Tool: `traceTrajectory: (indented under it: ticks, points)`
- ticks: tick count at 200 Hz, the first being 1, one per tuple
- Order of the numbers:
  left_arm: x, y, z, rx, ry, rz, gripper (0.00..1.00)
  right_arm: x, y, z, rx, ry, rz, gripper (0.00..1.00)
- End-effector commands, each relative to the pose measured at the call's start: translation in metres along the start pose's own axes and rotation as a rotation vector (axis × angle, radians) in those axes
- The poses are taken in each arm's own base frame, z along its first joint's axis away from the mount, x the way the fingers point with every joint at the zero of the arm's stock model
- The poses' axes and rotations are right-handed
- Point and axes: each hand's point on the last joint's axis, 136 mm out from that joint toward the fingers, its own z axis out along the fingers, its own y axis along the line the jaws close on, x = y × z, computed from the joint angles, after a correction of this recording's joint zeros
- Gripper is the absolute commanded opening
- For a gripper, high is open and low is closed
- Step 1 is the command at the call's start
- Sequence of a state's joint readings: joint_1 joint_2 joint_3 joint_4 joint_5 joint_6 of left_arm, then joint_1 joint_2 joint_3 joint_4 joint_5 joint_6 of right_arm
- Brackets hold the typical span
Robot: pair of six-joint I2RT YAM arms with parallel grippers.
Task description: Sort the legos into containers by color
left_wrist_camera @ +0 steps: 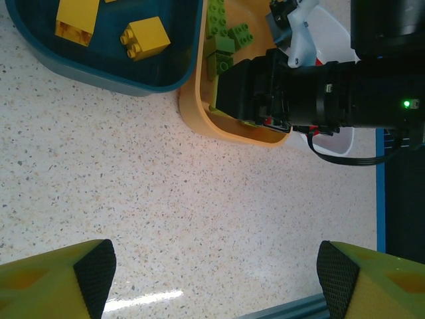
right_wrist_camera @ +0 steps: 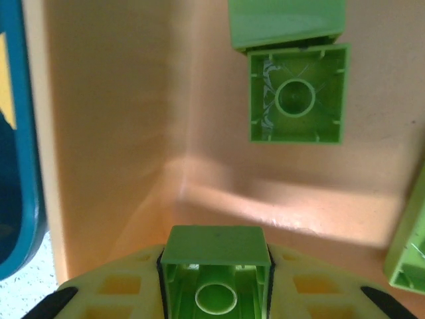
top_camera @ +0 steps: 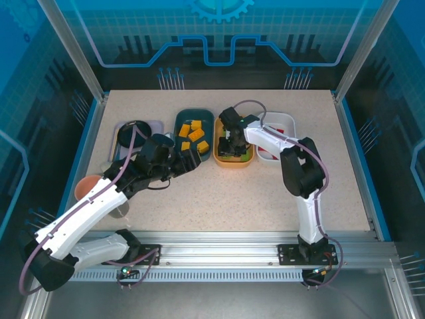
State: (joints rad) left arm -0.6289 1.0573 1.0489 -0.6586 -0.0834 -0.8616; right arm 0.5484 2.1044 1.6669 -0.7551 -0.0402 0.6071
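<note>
- Orange bin [top_camera: 234, 164]: middle container on the surface [top_camera: 265, 193], green legos [right_wrist_camera: 297, 100] inside.
- Left claw [left_wrist_camera: 212, 279]: jaws apart, empty, over bare surface near the teal bin [left_wrist_camera: 99, 66].
- Right claw [top_camera: 231, 143]: inside the orange bin, clamped on one brick.
- Green brick [right_wrist_camera: 214, 256]: bin floor directly ahead; releasing here should suffice.

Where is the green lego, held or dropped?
Held. The right gripper is shut on the green lego, pinching both its sides, over the orange bin.
</note>
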Motion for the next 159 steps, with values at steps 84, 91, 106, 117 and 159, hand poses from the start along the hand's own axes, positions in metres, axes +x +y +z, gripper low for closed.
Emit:
traceTrajectory:
  ticks: [84,91,106,117,159]
  points:
    - [-0.002,0.0,-0.009,-0.007,-0.015,0.006,0.83,-0.024,0.002,-0.014,-0.047,-0.019,0.048,0.64]
    - [-0.002,-0.001,-0.009,-0.006,-0.016,0.007,0.83,-0.024,0.001,-0.02,-0.045,-0.031,0.046,0.65]
    - [-0.003,0.0,-0.011,-0.007,-0.019,0.005,0.83,-0.024,0.001,-0.037,-0.047,-0.065,0.039,0.65]
    - [-0.003,0.0,-0.012,-0.007,-0.021,0.005,0.83,-0.024,0.001,-0.053,-0.052,-0.1,0.034,0.65]
    - [-0.005,0.0,-0.015,-0.011,-0.031,0.007,0.83,-0.011,-0.011,-0.109,-0.046,-0.24,0.004,0.68]
